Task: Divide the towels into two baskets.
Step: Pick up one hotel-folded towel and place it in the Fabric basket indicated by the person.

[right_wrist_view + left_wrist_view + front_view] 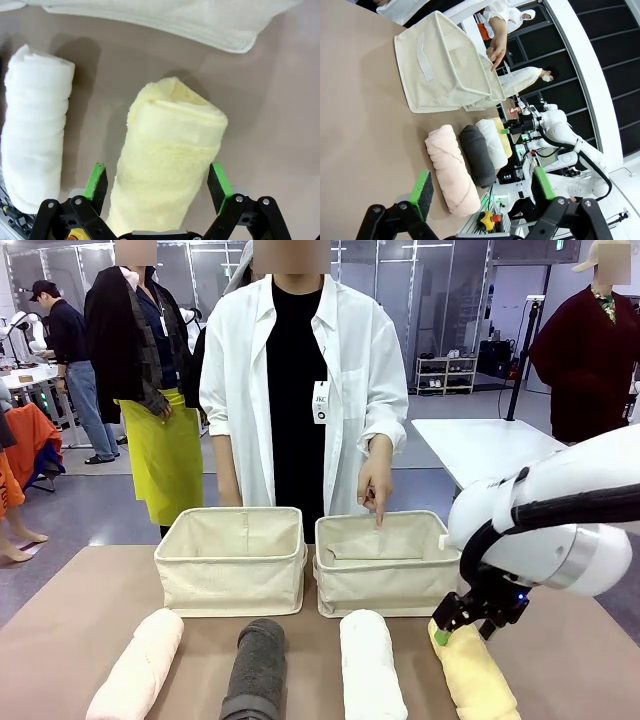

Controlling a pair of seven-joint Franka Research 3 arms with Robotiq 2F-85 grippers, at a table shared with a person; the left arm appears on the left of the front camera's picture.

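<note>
Brown surface point(60, 620) carries two canvas bins at 12 o'clock, the left basket point(232, 560) and the right basket point(385, 565); four rolled towels lie in a row at 6 o'clock, ends toward them, so a claw can straddle each: pink towel point(140, 665), grey towel point(258, 668), white towel point(370, 665), yellow towel point(472, 675) at 5 o'clock; the right claw point(157, 175) is released, its pads flanking the yellow towel, seemingly ready to clench; the person's hand point(377, 485) points into the right basket, likely marking the destination; the left claw point(482, 190) hangs spread and empty.
</note>
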